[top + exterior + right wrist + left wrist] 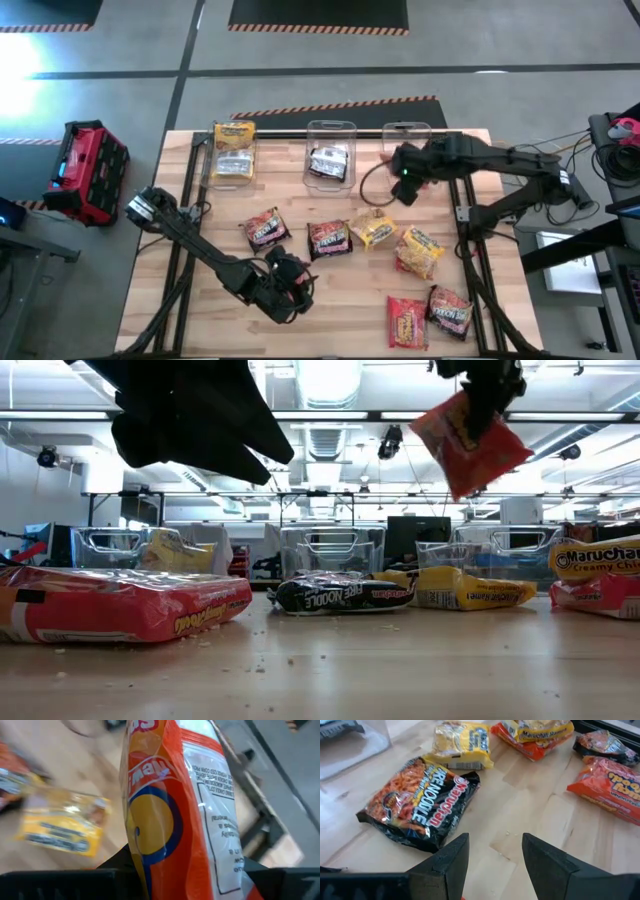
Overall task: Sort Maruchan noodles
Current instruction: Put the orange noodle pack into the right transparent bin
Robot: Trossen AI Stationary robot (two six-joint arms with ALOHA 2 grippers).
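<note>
Wooden bench (330, 300) with three clear bins (331, 140) along its far edge — red-and-black toolbox (88, 170) on the floor beside it.

Three bins (330, 128) stand in a row. Seven packets lie loose on the table (340, 300): three dark packets (265, 230), two red packets (407, 320), one yellow packet (375, 232) and one yellow-and-red packet (420, 250). One binned dark packet (328, 162) is visible. One lifted red packet (470, 440) hangs above.
</note>
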